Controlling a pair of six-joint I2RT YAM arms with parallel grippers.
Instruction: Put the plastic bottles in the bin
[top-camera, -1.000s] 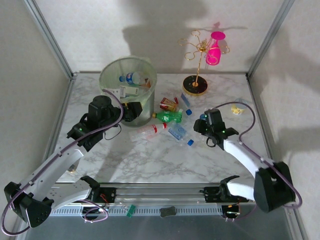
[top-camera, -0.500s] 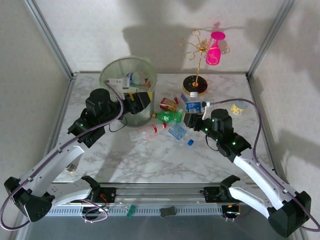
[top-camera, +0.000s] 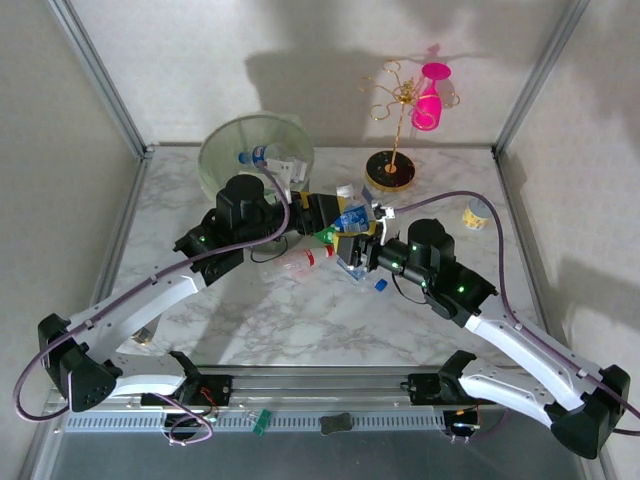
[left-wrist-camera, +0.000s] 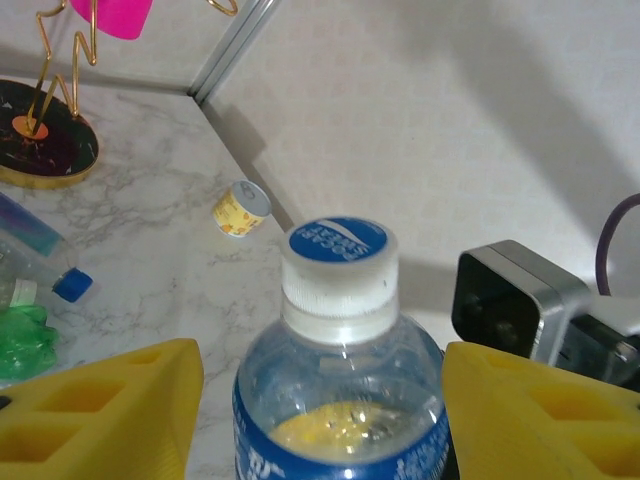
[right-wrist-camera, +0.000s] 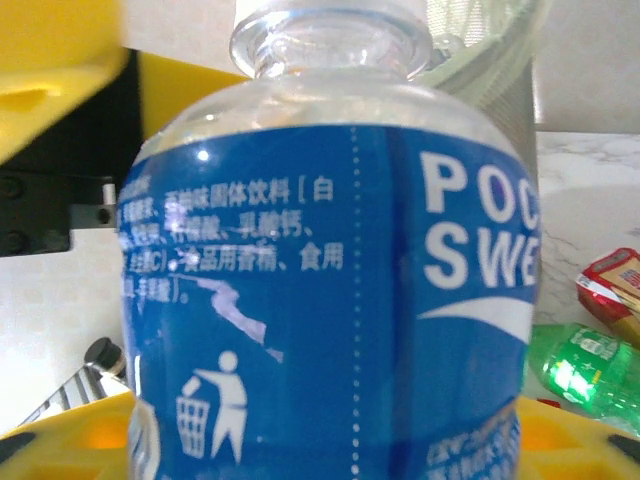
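Marble table (top-camera: 260, 320): you have a clear bottle (top-camera: 303, 262) and a green bottle (right-wrist-camera: 585, 375) lying loose, not yet binned.
Bin (top-camera: 222, 150): far left, some bottles inside.
Blue-labelled bottle (top-camera: 352, 217): mid-air between your arms, outside the bin.
Right gripper (right-wrist-camera: 320, 435): clamped on it.
Left gripper (left-wrist-camera: 320, 350): jaws apart, straddling its neck.

The table (top-camera: 300, 320) had a top of white marble with thin grey veins, and a metal rail (top-camera: 320, 385) ran along its near edge. Plain pale walls closed it on three sides: the back wall (top-camera: 200, 50), the left wall (top-camera: 50, 200) and the right wall (top-camera: 600, 220). Two slanted aluminium posts (top-camera: 100, 75) rose from the far corners of the table. The light was soft and even. Large grey shadows (top-camera: 300, 85) lay on the back wall, and a fainter one lay on the right wall.
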